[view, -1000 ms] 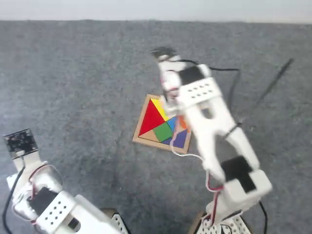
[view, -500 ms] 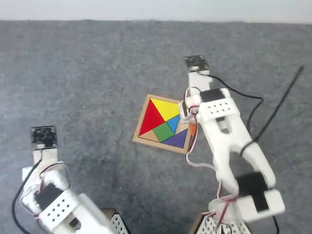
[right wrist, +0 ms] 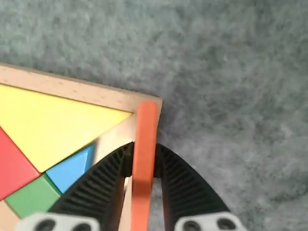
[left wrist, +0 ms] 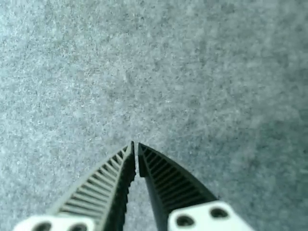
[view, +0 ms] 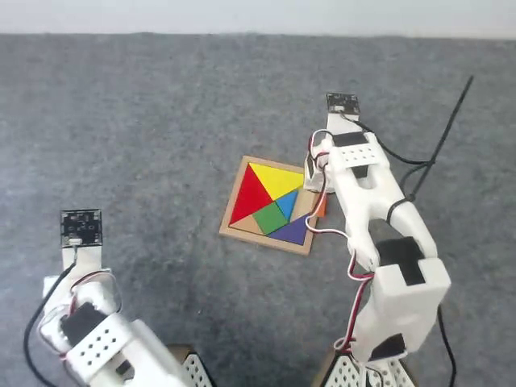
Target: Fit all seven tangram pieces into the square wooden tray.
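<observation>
Change: right arm (view: 367,189) had swung from across the tray (view: 266,241) out to its 3 o'clock edge over the last second, taking the orange piece (right wrist: 146,122) along. The left arm (view: 85,318) had shifted a little toward 3 o'clock, so its wrist stood nearer the tray than before.
Right pincer (right wrist: 143,148): pinched on the orange piece, one ribbed black finger pressed against each flat face.
Orange piece: stood upright on its thin edge between the fingers, over the tray's wooden rim near a corner. Whether it touched the rim could not be told. From above it showed as a small orange patch just outside the tray at 3 o'clock.
Tray: lay flat near the middle of the grey counter (left wrist: 202,67), turned slightly askew.
Pieces in the tray: red triangle (view: 251,197) at 9 o'clock, yellow triangle (view: 278,179) at 12 o'clock, green piece (view: 272,216) at the centre, blue piece (view: 288,201) at 3 o'clock, purple piece (view: 294,230) at 5 o'clock. A strip of bare wood lay between the yellow triangle and the rim where the orange piece stood, and another bare patch at 7 o'clock.
Left pincer (left wrist: 135,144): pressed together at the tips with nothing between them, over bare counter, at 8 o'clock from the tray and well apart from it.
</observation>
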Robot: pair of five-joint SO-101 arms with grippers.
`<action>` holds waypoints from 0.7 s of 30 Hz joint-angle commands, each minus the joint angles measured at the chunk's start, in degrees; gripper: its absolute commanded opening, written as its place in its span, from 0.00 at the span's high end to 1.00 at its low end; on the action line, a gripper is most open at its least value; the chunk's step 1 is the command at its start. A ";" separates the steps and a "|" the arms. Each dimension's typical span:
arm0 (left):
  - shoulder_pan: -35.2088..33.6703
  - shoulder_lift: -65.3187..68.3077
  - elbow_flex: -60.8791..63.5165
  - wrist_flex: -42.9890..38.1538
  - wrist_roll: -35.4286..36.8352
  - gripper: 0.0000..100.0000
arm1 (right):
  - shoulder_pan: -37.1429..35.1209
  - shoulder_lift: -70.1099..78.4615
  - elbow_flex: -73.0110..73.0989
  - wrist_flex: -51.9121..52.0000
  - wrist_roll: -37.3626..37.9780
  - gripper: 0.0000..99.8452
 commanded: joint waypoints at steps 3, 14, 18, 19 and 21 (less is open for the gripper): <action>0.09 -0.70 -0.57 -0.62 -0.53 0.99 | -0.31 -0.92 -3.25 0.13 -0.35 0.99; 0.00 -0.70 -0.22 -0.62 -0.53 0.99 | -3.12 -0.57 -4.92 3.65 -0.70 0.93; 0.00 -0.70 -0.13 -0.62 -0.53 0.99 | -3.21 -0.57 -4.92 3.65 -0.70 0.92; 0.00 -0.70 -0.13 -0.62 -0.53 0.99 | -3.21 -0.57 -4.92 3.65 -0.70 0.92; 0.00 -0.70 -0.13 -0.62 -0.53 0.99 | -3.82 -0.57 -4.92 3.74 -0.62 0.92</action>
